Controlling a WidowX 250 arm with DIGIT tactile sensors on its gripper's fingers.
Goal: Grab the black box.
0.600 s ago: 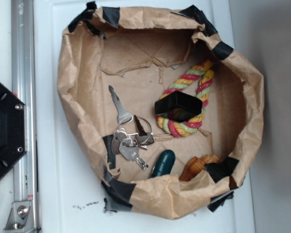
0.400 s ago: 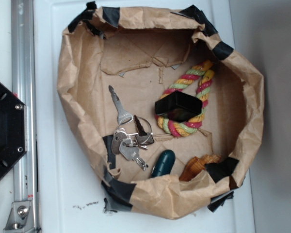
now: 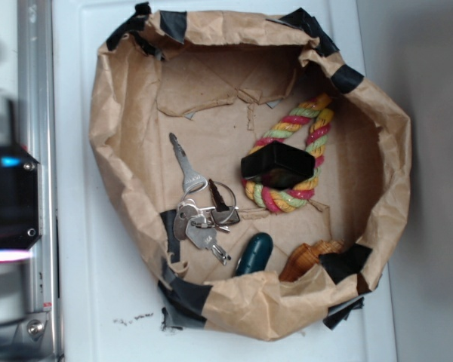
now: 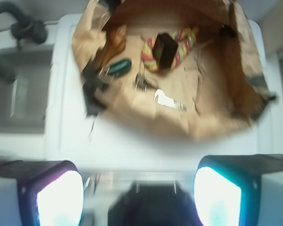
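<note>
Landmark: crumpled brown paper bag rolled down into an open basket [image 3: 106, 128], its rim patched with black tape, sitting on the white bench [image 3: 90, 302].
Black box: small glossy black rectangular case with rounded corners [image 3: 277, 167], inside the basket, right of centre on the basket floor, lying on top of the rope loop; also seen in the wrist view [image 4: 164, 50], blurred.
Rope: braided loop of red, yellow and green cord [image 3: 315, 124], under and around the black box, reaching toward the basket's right wall.
Keys: bunch of silver metal keys on a ring [image 3: 200, 215], on the basket floor left of the black box, apart from it; one long key points to the basket's back-left.
Capsule: dark green oval capsule [image 3: 254, 253], near the basket's front wall, below the black box, not touching it.
Orange item: ribbed orange-brown piece [image 3: 309, 256], at the basket's front-right wall beside the capsule; kind cannot be told.
End effector: [image 4: 139, 188], two fingers with bright pads [image 4: 60, 197] spread wide, released, nothing between them; outside the basket, over the bench at its rim side, well apart from the black box. In the exterior view it shows as a motion-blurred dark shape [image 3: 7, 196] left of the basket.
Rail: grey aluminium rail [image 3: 36, 90], left of the basket, beyond the bench edge.
</note>
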